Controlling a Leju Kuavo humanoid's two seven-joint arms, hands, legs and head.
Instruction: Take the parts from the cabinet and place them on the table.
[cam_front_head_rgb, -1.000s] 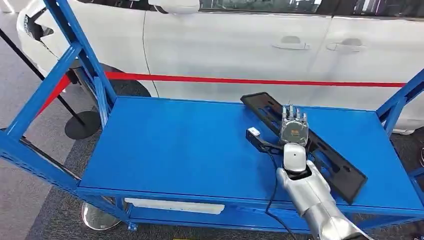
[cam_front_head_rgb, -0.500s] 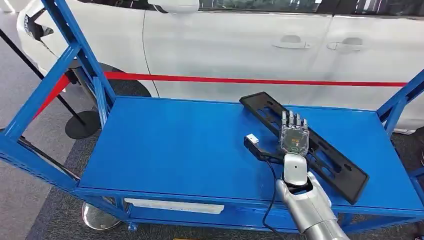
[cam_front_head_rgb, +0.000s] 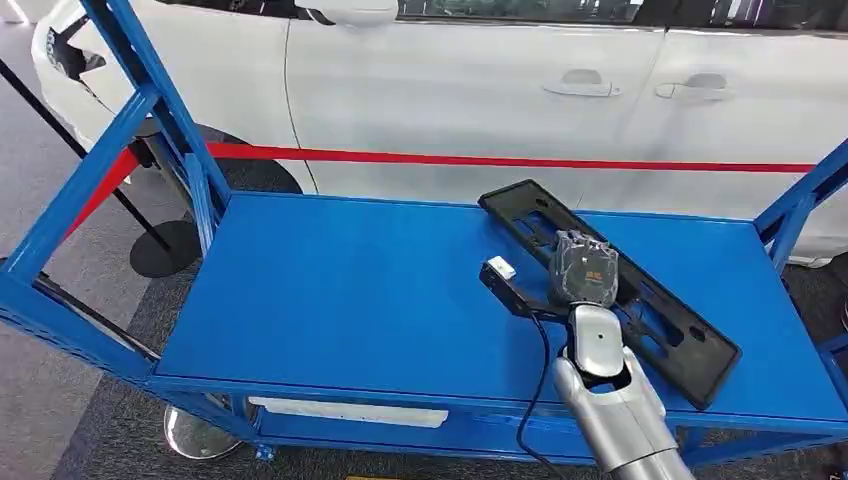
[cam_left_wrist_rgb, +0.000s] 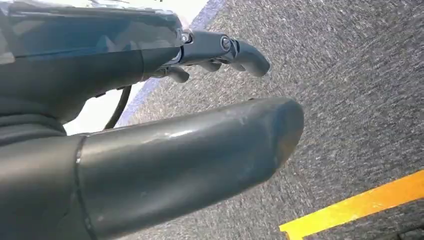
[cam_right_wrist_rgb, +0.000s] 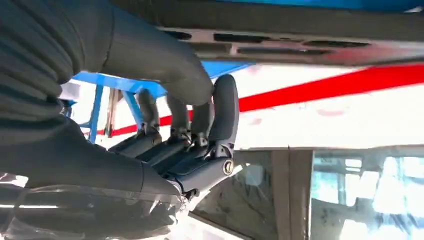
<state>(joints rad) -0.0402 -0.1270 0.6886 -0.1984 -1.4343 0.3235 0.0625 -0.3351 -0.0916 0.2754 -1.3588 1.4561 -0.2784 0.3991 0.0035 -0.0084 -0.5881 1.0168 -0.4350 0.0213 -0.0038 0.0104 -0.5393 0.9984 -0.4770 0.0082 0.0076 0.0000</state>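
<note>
The right hand (cam_front_head_rgb: 584, 268) sits over the long black part (cam_front_head_rgb: 610, 288) lying slantwise on the blue table (cam_front_head_rgb: 340, 300), beside the white car (cam_front_head_rgb: 480, 90). Half a second ago its fingers stretched flat along the part; now they are curled down, and in the right wrist view the fingers (cam_right_wrist_rgb: 200, 120) bend in toward the thumb with nothing between them. I judge the part set down, with the hand either letting go or tidying its grip; whether it touches the part, I cannot tell. The left hand (cam_left_wrist_rgb: 165, 125) hangs over grey carpet, fingers loosely apart, holding nothing
</note>
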